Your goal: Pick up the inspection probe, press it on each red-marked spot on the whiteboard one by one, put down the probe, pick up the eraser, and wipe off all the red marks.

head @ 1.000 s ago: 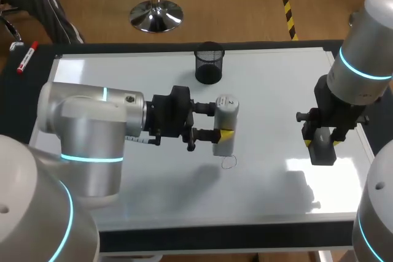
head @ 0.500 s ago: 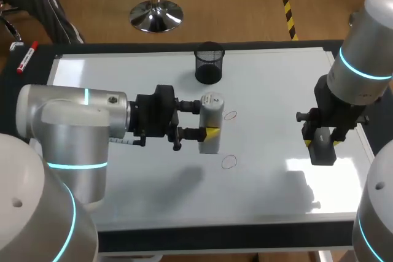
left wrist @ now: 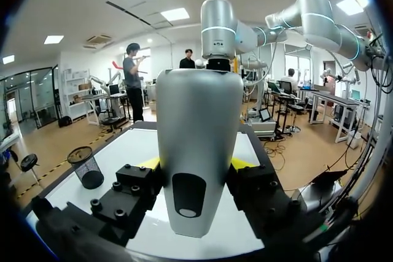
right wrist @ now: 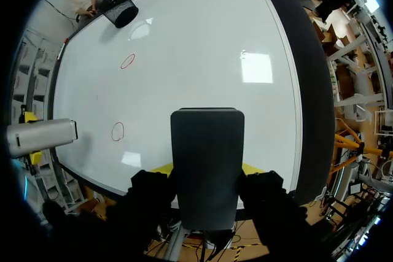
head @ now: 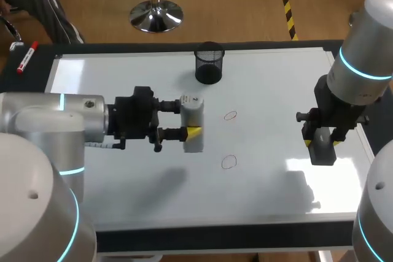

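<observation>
A white-grey inspection probe hangs over the whiteboard, left of the two red circles. My left gripper is shut on the probe, coming in sideways from the left. The upper red mark and the lower red mark lie bare to the probe's right. In the left wrist view the probe fills the space between the fingers. At the board's right edge my right gripper is shut on the black eraser. In the right wrist view the eraser is above the board, with both marks and the probe off to the left.
A black mesh cup stands at the board's far middle, beyond the probe. A red marker lies off the board's far left corner. The board's near half and the stretch between the marks and the right arm hold nothing.
My left arm has drawn back to the left with the probe, uncovering the upper red mark. The right arm and the eraser have kept still.
</observation>
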`<state>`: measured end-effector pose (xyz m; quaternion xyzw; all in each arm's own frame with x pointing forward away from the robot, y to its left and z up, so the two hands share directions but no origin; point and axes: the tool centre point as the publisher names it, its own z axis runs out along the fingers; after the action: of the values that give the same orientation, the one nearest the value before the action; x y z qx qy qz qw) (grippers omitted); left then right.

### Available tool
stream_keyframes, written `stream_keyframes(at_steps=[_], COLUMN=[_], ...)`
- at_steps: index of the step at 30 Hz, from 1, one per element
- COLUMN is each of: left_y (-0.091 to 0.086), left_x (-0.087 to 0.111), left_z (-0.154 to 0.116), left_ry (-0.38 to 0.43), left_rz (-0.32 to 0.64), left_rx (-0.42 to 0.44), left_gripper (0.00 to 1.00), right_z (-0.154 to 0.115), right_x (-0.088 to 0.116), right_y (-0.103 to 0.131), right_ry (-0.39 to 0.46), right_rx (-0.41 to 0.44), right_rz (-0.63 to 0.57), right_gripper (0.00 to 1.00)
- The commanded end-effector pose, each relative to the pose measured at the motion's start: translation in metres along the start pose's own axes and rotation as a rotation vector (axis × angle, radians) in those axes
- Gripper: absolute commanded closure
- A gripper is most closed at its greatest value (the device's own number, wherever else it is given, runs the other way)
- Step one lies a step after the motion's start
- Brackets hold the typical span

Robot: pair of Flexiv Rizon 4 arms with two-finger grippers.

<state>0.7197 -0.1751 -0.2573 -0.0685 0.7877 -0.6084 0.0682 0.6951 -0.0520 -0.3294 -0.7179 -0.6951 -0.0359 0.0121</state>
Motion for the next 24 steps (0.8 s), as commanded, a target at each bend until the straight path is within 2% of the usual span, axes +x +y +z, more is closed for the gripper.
stream_keyframes(at_steps=[1, 15, 24], left_y=[0.002, 0.009, 0.015], left_x=[0.001, -0.004, 0.000], left_z=[-0.025, -0.058, -0.082], left_ry=[0.002, -0.018, -0.038], left_rz=[0.003, 0.020, 0.028], left_rx=[0.018, 0.028, 0.046], left_gripper=[1.00, 1.00, 1.00], right_z=[0.000, 0.000, 0.000], right_x=[-0.001, -0.001, -0.001], right_y=[0.000, 0.000, 0.000], right_ry=[0.003, 0.003, 0.003], right_rx=[-0.001, -0.001, -0.001], right_rz=[-0.001, -0.001, -0.001], right_gripper=[1.00, 1.00, 1.00])
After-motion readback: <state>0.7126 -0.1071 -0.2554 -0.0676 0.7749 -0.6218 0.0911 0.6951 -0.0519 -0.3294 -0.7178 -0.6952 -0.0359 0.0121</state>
